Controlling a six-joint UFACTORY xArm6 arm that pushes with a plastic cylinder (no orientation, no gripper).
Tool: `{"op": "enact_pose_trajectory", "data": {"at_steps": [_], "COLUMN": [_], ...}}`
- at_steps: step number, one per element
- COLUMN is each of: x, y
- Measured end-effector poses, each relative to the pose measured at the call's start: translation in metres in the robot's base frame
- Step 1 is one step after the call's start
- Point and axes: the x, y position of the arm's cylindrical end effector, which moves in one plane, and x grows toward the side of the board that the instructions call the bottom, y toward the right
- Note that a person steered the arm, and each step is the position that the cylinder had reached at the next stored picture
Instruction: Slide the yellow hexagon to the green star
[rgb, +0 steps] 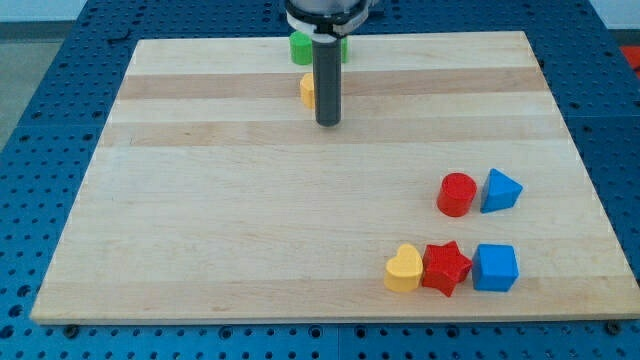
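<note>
The yellow hexagon (307, 90) lies near the view's top centre, mostly hidden behind my rod. The green star (300, 47) sits just above it at the board's top edge, partly hidden by the arm. My tip (328, 123) rests on the board just below and to the right of the yellow hexagon, close to it or touching; I cannot tell which.
A red cylinder (456, 194) and a blue triangular block (500, 191) sit at the right. A yellow heart (404, 269), a red star (445, 268) and a blue cube (494, 267) stand in a row at the bottom right. The wooden board (200, 220) lies on a blue perforated table.
</note>
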Motion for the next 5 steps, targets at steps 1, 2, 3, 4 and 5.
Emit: {"op": "enact_pose_trajectory", "data": {"at_steps": [1, 2, 3, 4, 5], "x": [-0.021, -0.039, -0.05, -0.047, -0.025], "y": [0.0, 0.0, 0.0, 0.0, -0.004]}}
